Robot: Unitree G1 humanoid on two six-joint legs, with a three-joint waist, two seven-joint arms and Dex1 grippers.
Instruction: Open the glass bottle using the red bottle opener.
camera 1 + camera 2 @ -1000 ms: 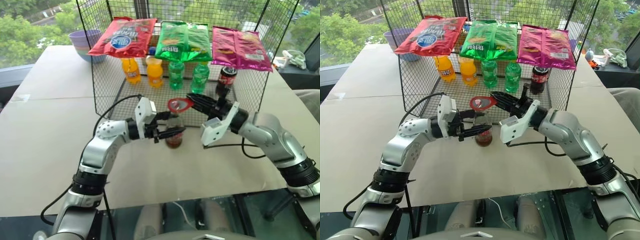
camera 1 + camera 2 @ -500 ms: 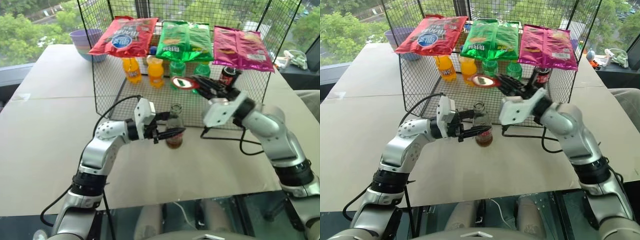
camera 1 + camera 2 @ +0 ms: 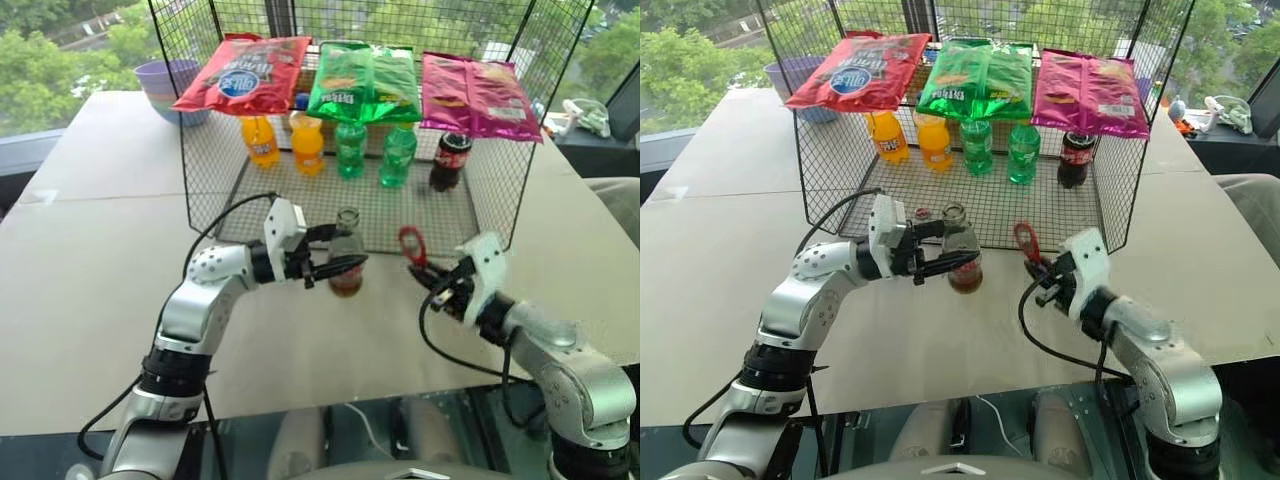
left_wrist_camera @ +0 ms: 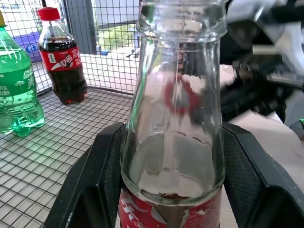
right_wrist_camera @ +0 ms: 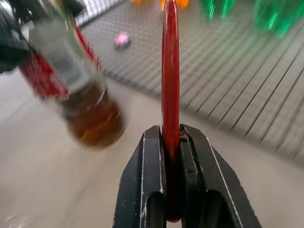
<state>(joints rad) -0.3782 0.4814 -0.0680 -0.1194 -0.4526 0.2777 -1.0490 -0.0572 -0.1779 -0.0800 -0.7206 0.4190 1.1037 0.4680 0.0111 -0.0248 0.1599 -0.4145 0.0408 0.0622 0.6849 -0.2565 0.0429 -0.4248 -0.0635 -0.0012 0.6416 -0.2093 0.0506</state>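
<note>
While my left pincer (image 3: 338, 266) is clamping the glass bottle (image 3: 346, 258), already uncapped, I'm keeping the right pincer (image 3: 428, 276) pinching the red bottle opener (image 3: 411, 243) and lowering it gently tableward.

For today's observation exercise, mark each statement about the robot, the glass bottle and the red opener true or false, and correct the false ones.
1. The left gripper is closed around the glass bottle. True.
2. The glass bottle has its cap on. False: its mouth is open, and a small cap lies on the wire rack floor beside it.
3. The right gripper clamps the red bottle opener by its handle. True.
4. The opener's ring sits over the bottle mouth. False: the opener is held apart from the bottle, off to the robot's right.
5. Two green soda bottles stand in the rack. True.
6. The cola bottle lies on its side. False: it stands upright.
</note>
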